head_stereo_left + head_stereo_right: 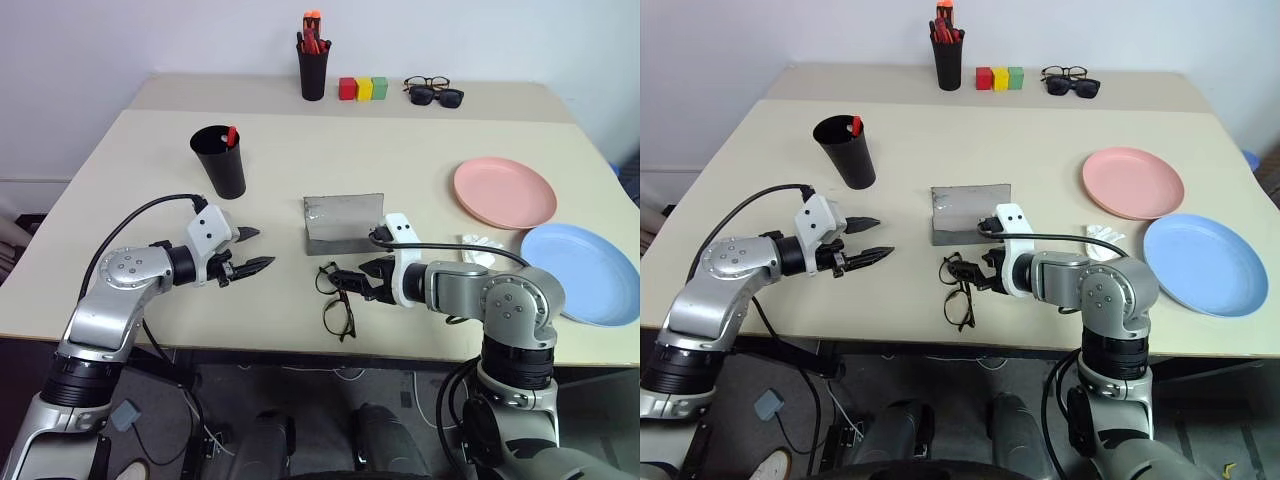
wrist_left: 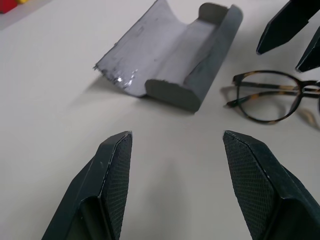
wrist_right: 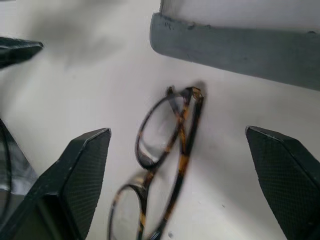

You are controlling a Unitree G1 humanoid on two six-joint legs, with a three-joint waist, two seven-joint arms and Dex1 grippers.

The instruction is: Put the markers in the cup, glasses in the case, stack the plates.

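Note:
Dark-framed glasses [image 1: 336,300] lie folded on the table just in front of the open grey case [image 1: 345,222]. My right gripper [image 1: 347,282] is open over them, its fingers wide apart on either side of the frame [image 3: 186,131] without touching it. To the left of the case, my left gripper [image 1: 257,249] is open and holds nothing. The black cup [image 1: 219,160] stands behind it with a red-capped marker [image 1: 231,135] sticking out. The pink plate [image 1: 504,192] and the blue plate [image 1: 580,272] lie side by side at the right.
At the back stand a black pen holder [image 1: 312,60] with red and orange pens, coloured blocks [image 1: 362,88], and sunglasses with another pair of glasses [image 1: 433,90]. A small white object [image 1: 480,245] lies beside my right arm, near the plates.

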